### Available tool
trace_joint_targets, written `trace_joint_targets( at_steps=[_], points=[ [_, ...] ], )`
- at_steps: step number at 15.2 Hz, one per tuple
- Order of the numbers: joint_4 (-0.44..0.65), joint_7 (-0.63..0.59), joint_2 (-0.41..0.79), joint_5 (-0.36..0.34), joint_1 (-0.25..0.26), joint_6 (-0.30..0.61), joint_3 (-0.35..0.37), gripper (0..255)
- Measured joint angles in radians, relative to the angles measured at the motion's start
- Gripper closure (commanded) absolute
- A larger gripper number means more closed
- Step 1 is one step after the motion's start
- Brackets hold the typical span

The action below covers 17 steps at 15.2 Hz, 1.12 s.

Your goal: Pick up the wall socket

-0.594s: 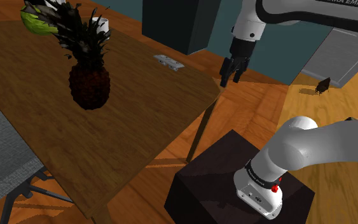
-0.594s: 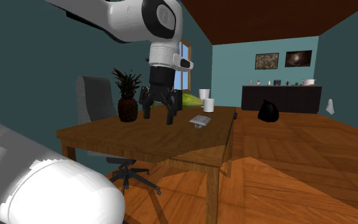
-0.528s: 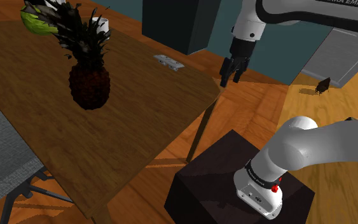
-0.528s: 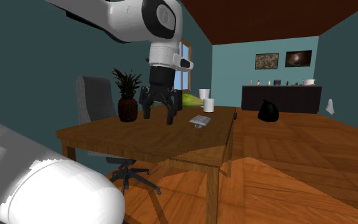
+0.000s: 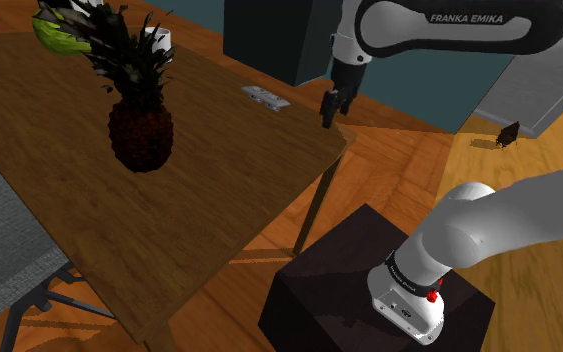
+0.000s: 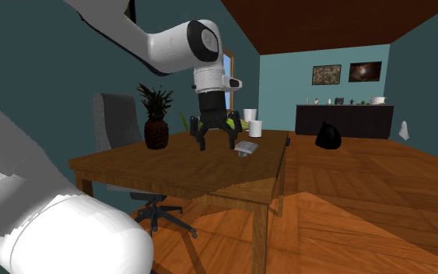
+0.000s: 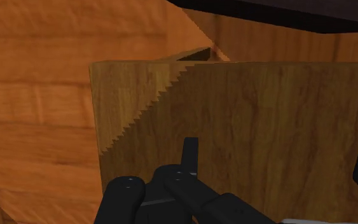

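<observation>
The wall socket (image 5: 266,97) is a small flat grey plate lying on the wooden table (image 5: 219,190), near its far edge at the shoulder view's right. In the second exterior view the socket (image 6: 246,146) lies just right of my gripper (image 6: 217,140). The black gripper (image 5: 328,108) hangs above the table's edge, a short way to the right of the socket in the shoulder view. Its fingers (image 6: 202,142) stand apart with nothing between them. In the wrist view the gripper (image 7: 278,162) looks down on a table corner (image 7: 126,114) and the floor beyond it.
A pineapple (image 5: 141,120) stands mid-table, with a green fruit (image 5: 54,30) and a white cup (image 5: 164,38) behind it. A grey office chair (image 6: 116,117) sits at the table's far side. My dark stand (image 5: 369,290) is at the lower right. A black bag (image 6: 328,136) lies on the floor.
The arm has swung toward the table. The gripper moved left in the shoulder view, from beside the table to over its edge, closer to the socket. It is still open.
</observation>
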<state>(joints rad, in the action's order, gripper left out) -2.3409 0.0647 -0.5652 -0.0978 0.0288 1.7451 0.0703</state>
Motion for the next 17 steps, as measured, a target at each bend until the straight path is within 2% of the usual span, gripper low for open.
trace_joint_targets(
  at_steps=[6, 9, 17],
  points=[
    [0.063, 0.039, 0.157, -0.172, -0.007, 0.177, 0.055, 0],
    [0.132, 0.038, 0.250, -0.269, -0.011, 0.236, 0.091, 0],
    [0.290, -0.002, 0.475, -0.582, -0.016, 0.372, 0.169, 0]
  ],
)
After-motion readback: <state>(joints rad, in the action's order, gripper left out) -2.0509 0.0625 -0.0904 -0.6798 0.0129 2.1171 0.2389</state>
